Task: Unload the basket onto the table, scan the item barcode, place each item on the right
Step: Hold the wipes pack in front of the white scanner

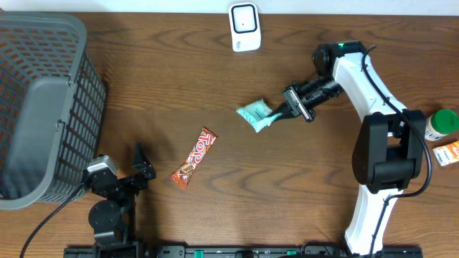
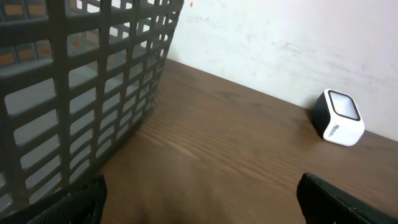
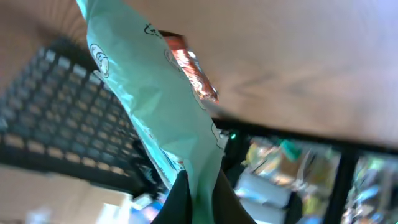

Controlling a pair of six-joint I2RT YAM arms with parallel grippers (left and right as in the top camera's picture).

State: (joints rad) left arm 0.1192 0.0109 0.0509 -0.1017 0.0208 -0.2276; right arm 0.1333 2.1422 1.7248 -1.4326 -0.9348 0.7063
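Observation:
A pale green packet point(image 1: 256, 115) hangs over the middle of the table, pinched at one end by my right gripper point(image 1: 281, 115), which is shut on it. In the right wrist view the packet point(image 3: 155, 106) runs up from between the two dark fingers point(image 3: 177, 202). The white barcode scanner point(image 1: 244, 26) stands at the table's far edge, beyond the packet; it also shows in the left wrist view point(image 2: 339, 117). My left gripper point(image 1: 140, 166) rests open at the front left, its fingers point(image 2: 336, 199) wide apart with nothing between them.
A red-orange candy bar point(image 1: 195, 157) lies on the table right of the left gripper. A large grey basket point(image 1: 43, 107) fills the left side. A green-capped bottle point(image 1: 442, 123) and an orange box point(image 1: 448, 152) sit at the right edge.

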